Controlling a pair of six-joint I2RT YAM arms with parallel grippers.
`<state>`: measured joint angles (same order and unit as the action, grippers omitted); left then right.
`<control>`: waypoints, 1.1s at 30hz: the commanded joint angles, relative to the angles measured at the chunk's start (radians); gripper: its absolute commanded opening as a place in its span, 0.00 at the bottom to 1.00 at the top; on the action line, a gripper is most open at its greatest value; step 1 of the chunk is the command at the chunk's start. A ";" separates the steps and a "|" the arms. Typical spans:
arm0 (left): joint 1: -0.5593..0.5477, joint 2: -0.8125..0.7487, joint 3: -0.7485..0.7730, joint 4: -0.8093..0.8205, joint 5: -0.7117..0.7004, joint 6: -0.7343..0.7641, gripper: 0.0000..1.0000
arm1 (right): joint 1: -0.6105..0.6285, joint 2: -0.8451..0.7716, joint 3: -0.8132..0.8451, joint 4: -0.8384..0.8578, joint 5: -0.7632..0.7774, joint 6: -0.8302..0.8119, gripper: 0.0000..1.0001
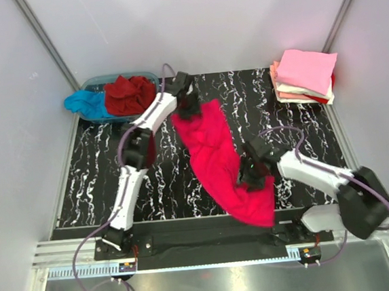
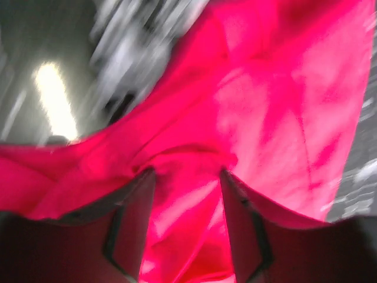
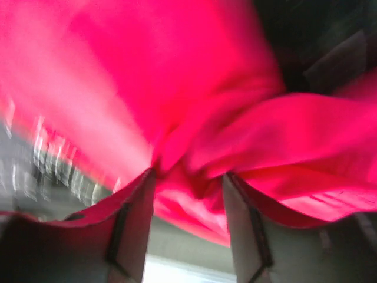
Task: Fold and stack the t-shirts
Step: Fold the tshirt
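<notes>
Grip: left pincer point(image 1: 190, 106) opening at far end of pinkish-red t-shirt point(image 1: 212, 151); right pincer point(image 1: 250, 179) opening at near end. Cloth spans between both, twisted. Judgement: spread apart evenly, lower flat, then fold.

A stretched t-shirt point(image 1: 216, 157) runs diagonally across the tabletop point(image 1: 103, 187) from upper centre to lower right of centre. The left hand point(image 1: 189, 104) is at its upper end and the right hand point(image 1: 251, 174) near its lower end. At upper left a tub point(image 1: 100, 80) holds a crumpled t-shirt point(image 1: 129, 95), and a draped t-shirt point(image 1: 85, 104) hangs over the tub's left rim. A folded stack point(image 1: 304, 74) sits at upper right.
</notes>
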<state>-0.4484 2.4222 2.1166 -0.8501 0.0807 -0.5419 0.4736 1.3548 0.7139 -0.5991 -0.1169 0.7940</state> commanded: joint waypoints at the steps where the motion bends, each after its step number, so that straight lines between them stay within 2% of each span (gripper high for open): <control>1: 0.019 0.236 0.460 0.015 0.226 0.007 0.56 | 0.282 -0.146 0.080 -0.124 -0.050 0.266 0.58; 2: 0.025 0.238 0.471 0.093 0.275 -0.018 0.57 | 0.333 -0.157 0.119 -0.149 -0.029 0.283 0.59; 3: 0.034 0.194 0.385 0.196 0.371 -0.042 0.64 | 0.403 -0.173 0.195 -0.169 -0.023 0.283 0.60; 4: 0.039 0.161 0.323 0.393 0.405 -0.093 0.71 | 0.417 -0.180 0.234 -0.223 -0.020 0.274 0.62; 6: 0.042 0.092 0.225 0.540 0.488 -0.128 0.99 | 0.419 -0.201 0.336 -0.270 0.003 0.228 0.66; 7: 0.040 0.081 0.230 0.598 0.510 -0.147 0.99 | 0.421 -0.206 0.370 -0.328 0.046 0.214 0.67; 8: 0.040 0.069 0.274 0.599 0.540 -0.147 0.99 | 0.421 -0.209 0.401 -0.353 0.159 0.197 0.70; 11: 0.048 -0.035 0.278 0.505 0.487 -0.095 0.99 | 0.354 -0.183 0.492 -0.389 0.290 0.101 0.72; 14: 0.082 -0.231 0.165 0.456 0.427 -0.046 0.99 | 0.191 -0.103 0.580 -0.346 0.237 -0.071 0.70; 19: 0.116 -0.520 0.132 0.147 0.248 0.101 0.99 | 0.054 0.108 0.741 -0.263 0.269 -0.226 0.70; 22: 0.114 -0.704 -0.039 0.070 0.205 0.134 0.99 | 0.034 0.295 0.892 -0.245 0.263 -0.297 0.69; 23: 0.114 -0.760 -0.188 0.069 0.176 0.132 0.99 | 0.034 0.347 0.977 -0.249 0.258 -0.320 0.69; 24: 0.105 -0.904 -0.290 0.089 0.154 0.129 0.99 | 0.034 0.459 1.024 -0.263 0.257 -0.331 0.69; 25: 0.102 -0.986 -0.399 0.176 0.145 0.129 0.99 | 0.033 0.519 1.077 -0.312 0.272 -0.338 0.68; 26: 0.102 -1.061 -0.587 0.213 0.127 0.120 0.99 | 0.034 0.579 1.186 -0.349 0.289 -0.348 0.67; 27: 0.102 -1.191 -0.657 0.233 0.110 0.115 0.99 | 0.033 0.680 1.226 -0.370 0.302 -0.354 0.66; 29: 0.102 -1.318 -0.783 0.206 0.079 0.128 0.99 | 0.034 0.762 1.324 -0.398 0.328 -0.371 0.66; 33: 0.102 -1.494 -0.909 0.044 -0.010 0.191 0.99 | 0.034 0.946 1.450 -0.424 0.338 -0.384 0.65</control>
<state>-0.3496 0.9974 1.2831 -0.7109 0.1814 -0.4103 0.5037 2.2234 2.0579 -0.9482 0.1726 0.4549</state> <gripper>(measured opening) 0.987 0.654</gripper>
